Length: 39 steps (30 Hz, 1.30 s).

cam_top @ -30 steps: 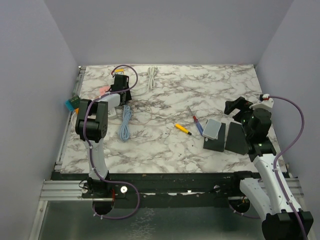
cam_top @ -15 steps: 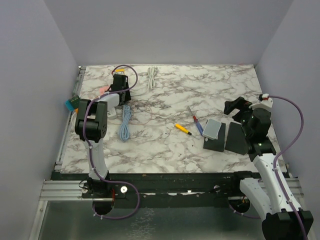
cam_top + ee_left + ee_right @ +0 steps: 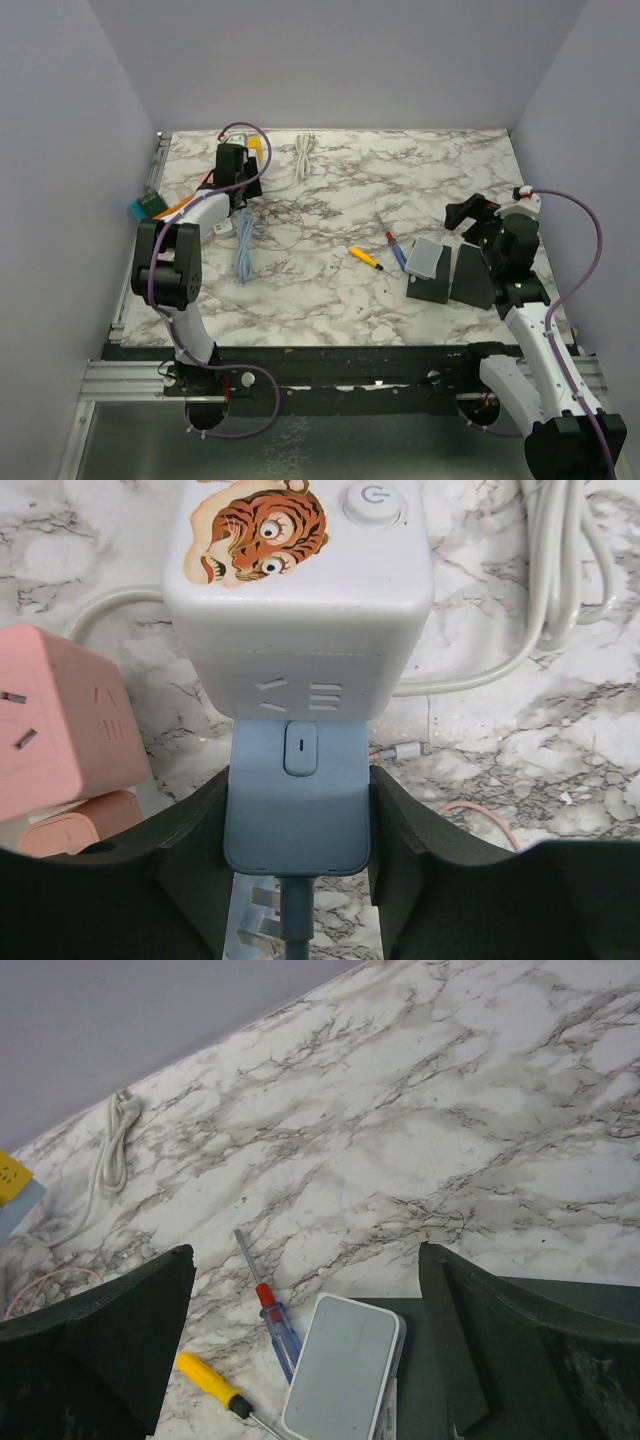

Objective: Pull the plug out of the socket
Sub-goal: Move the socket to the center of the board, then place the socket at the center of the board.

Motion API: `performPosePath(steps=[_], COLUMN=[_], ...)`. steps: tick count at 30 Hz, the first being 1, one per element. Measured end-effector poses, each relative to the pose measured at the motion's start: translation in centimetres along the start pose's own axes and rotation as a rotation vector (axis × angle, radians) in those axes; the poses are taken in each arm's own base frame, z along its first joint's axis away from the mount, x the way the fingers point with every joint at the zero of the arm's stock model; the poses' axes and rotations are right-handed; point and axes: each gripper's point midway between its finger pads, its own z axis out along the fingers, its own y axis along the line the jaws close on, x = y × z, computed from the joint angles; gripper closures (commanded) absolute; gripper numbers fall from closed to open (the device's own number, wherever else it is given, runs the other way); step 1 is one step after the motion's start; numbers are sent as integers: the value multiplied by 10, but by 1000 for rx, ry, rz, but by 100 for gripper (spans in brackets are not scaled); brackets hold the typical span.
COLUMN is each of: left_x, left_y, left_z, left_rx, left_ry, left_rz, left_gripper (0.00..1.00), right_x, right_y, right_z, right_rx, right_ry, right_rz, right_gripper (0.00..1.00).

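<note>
L pincer (image 3: 298, 820) was half closed on the blue plug (image 3: 297, 800), squeezing both its sides; plug sat in the white cube socket (image 3: 298, 590), far-left of the surface (image 3: 430, 170). R pincer (image 3: 305, 1260) was wide open, empty. I judged the plug stiff, smooth, tight; the light socket may lift w/ it

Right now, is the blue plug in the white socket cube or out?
In: the blue plug sits flush against the white socket cube, no prongs showing between; the left jaws clamp its sides.
</note>
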Motion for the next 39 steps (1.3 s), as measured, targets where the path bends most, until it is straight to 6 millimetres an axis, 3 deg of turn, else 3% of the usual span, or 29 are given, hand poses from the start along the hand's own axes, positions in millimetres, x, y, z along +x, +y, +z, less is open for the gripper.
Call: performPosePath(steps=[9,13,18,22,26,32,39], left_x=[-25,-30,-22,-8,17,75,117], left_y=[-21,-52,-96,-122,-137,-146,-161], left_z=[-44,-72,-113,-149,-176,-184,-182], left_rx=[85,167,327,449,521,559,554], left_ry=[-91,-136,-173,-191,-186,-75,22], left_rz=[43,101,175,211,256,331,399], left_gripper=[100,100,100,100,100,100,100], right_x=[1,3,8,15,23,33,42], right_y=[1,2,4,15,38,67,67], right_z=[0,0,-1,-2,-3,-13,-11], right_rx=[-9,-14,-28,-98,-232,-410,-424], right_ry=[6,13,38,77,151,224,273], right_rz=[0,0,-12,-35,-66,-84,-89], right_gripper=[0,0,0,0,0,0,1])
